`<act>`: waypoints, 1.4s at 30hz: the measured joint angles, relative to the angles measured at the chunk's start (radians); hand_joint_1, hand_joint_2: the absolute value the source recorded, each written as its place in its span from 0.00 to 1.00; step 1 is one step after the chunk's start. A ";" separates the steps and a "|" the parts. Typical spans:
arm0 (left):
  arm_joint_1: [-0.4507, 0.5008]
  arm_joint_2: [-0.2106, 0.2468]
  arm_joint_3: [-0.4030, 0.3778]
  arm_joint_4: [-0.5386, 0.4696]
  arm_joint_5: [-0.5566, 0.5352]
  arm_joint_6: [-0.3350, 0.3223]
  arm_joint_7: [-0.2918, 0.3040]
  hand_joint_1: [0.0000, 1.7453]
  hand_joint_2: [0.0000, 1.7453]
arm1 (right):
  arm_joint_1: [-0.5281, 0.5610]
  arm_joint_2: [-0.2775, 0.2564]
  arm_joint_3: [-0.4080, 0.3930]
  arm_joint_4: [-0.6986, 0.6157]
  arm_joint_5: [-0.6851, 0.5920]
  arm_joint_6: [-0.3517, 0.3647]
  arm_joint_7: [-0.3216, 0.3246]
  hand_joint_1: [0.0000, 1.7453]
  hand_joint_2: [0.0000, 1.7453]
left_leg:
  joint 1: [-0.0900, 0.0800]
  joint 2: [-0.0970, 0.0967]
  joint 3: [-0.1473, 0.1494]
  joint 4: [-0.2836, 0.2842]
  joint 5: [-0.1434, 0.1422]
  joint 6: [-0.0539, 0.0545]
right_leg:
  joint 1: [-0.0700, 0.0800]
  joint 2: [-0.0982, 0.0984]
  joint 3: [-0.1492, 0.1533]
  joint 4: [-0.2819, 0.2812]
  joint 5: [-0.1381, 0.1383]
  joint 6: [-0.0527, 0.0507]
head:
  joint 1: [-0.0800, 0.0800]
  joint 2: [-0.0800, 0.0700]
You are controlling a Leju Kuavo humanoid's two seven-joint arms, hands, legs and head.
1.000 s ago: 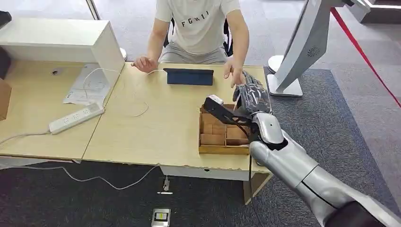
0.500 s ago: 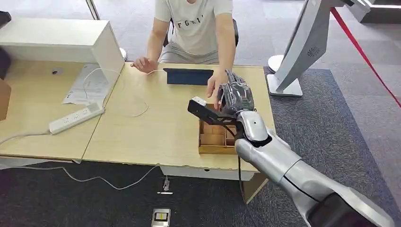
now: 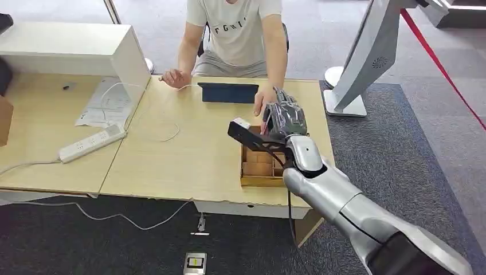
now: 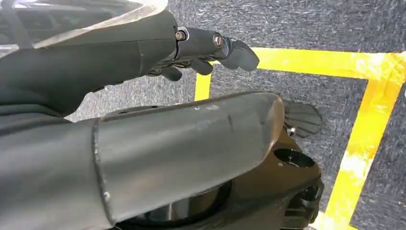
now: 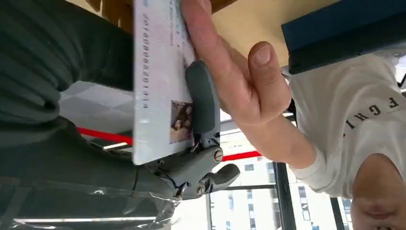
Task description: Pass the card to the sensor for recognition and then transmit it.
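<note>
While stretched forward from the lower right, silver right arm (image 3: 344, 200) over the pale wood-grain worktop (image 3: 189, 154), smooth metal shell ending in a dark ribbed wrist. Raised right hand (image 3: 285, 117) above the far edge of a shallow wooden tray (image 3: 261, 170) split into small square compartments; fingers (image 5: 203, 103) opening around a flat, glossy white card (image 5: 158, 81), thumb side behind it, the card upright but no longer clamped in the hand. Printed line of digits and a small photo patch on the card's face. Pressed against the same card from the far side, a person's hand (image 5: 234, 81), fingertips on the card edge, reaching across from a seated figure in a light T-shirt (image 3: 240, 28). Just beyond, a dark blue rectangular sensor (image 3: 228, 92) standing upright on the worktop. Hanging low over grey carpet with yellow tape lines, left hand (image 4: 210, 48), dark fingers nearly straight, nothing in them.
</note>
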 joint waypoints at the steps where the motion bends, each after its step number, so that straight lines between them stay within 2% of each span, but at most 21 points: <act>1: 0.000 0.000 0.000 0.000 0.000 0.000 0.001 0.00 0.00 | 0.001 0.000 0.000 0.002 -0.003 -0.005 -0.005 0.00 0.00 | 0.000 0.000 0.000 0.000 0.000 0.000 | 0.000 0.000 0.000 0.000 0.000 0.000 | 0.000 0.000; 10: 0.002 -0.003 0.003 0.000 0.000 0.014 0.013 0.00 0.00 | 0.007 0.006 -0.006 0.011 -0.085 -0.011 -0.058 0.00 0.00 | 0.000 0.000 0.000 0.000 0.000 0.000 | 0.000 0.000 0.000 0.000 0.000 0.000 | 0.000 0.000; 18: 0.005 -0.003 0.021 0.000 0.000 0.027 0.009 0.00 0.00 | 0.049 -0.022 -0.066 -0.067 -0.274 -0.103 -0.150 0.00 0.00 | 0.000 0.000 0.000 0.000 0.000 0.000 | 0.000 0.000 0.000 0.000 0.000 0.000 | 0.000 0.000; 23: 0.007 -0.002 0.028 0.000 0.000 0.034 0.003 0.00 0.00 | 0.129 -0.084 -0.110 -0.212 -0.407 -0.164 -0.161 0.00 0.00 | 0.000 0.000 0.000 0.000 0.000 0.000 | 0.000 0.000 0.000 -0.001 0.000 0.000 | 0.000 0.000; 30: 0.008 -0.002 0.036 0.000 0.000 0.042 -0.006 0.00 0.00 | 0.205 -0.163 -0.133 -0.375 -0.439 -0.213 -0.157 0.00 0.00 | 0.000 0.000 0.001 0.000 0.000 0.000 | 0.000 0.000 -0.001 -0.001 0.000 0.000 | 0.000 0.000; 34: 0.012 -0.002 0.049 0.000 0.000 0.063 -0.012 0.00 0.00 | 0.277 -0.231 -0.134 -0.503 -0.485 -0.265 -0.118 0.00 0.00 | 0.000 0.000 0.000 0.000 0.000 0.000 | 0.000 0.000 -0.001 -0.001 0.000 0.000 | 0.000 0.000; 39: 0.015 -0.003 0.068 -0.003 0.000 0.105 -0.022 0.00 0.00 | 0.394 -0.302 -0.130 -0.668 -0.462 -0.298 -0.109 0.00 0.00 | 0.000 0.000 0.000 0.000 0.000 0.000 | 0.000 0.000 -0.001 -0.001 0.000 0.000 | 0.000 0.000; 42: 0.019 -0.008 0.081 -0.005 0.000 0.123 -0.023 0.00 0.00 | 0.465 -0.330 -0.125 -0.758 -0.342 -0.262 -0.051 0.00 0.00 | 0.000 0.000 0.000 0.000 -0.001 0.000 | 0.000 0.000 -0.001 -0.001 0.000 0.000 | 0.000 0.000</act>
